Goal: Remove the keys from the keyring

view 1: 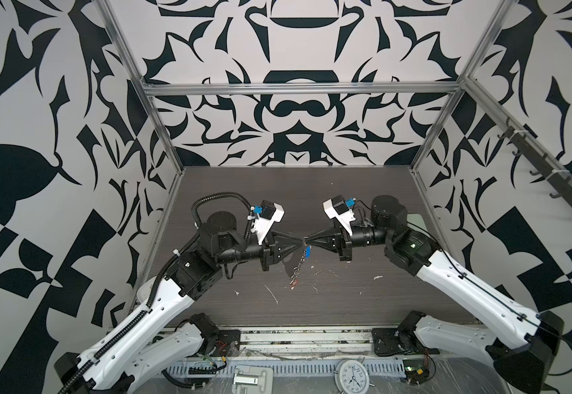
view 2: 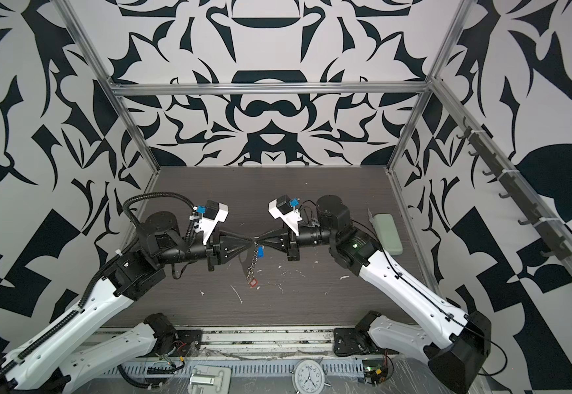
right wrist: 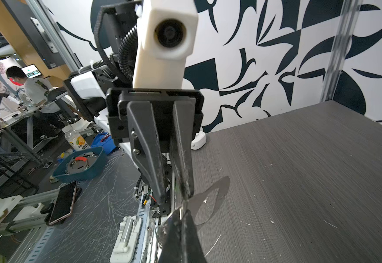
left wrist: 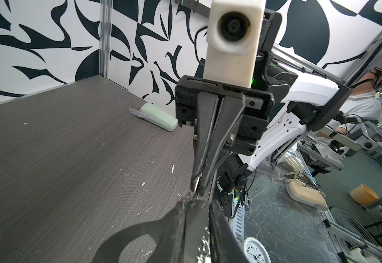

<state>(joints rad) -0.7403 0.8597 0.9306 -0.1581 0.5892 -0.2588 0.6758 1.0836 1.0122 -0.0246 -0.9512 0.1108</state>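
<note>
Aloft, R fingers (view 1: 319, 236) pinch keyring (view 1: 298, 266), keys (view 1: 308, 252) dangling

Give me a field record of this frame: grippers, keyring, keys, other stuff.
left gripper: part open at the keyring, at its flat loop
right gripper: shut, tip to tip with the left; pinched part unclear
chain: hangs down from the tips
blue-tag key: hanging just below the tips
red-tag key: at the chain's lower end
keys off: none visibly
pale-green case: on the table, beside the right arm, untouched
</note>
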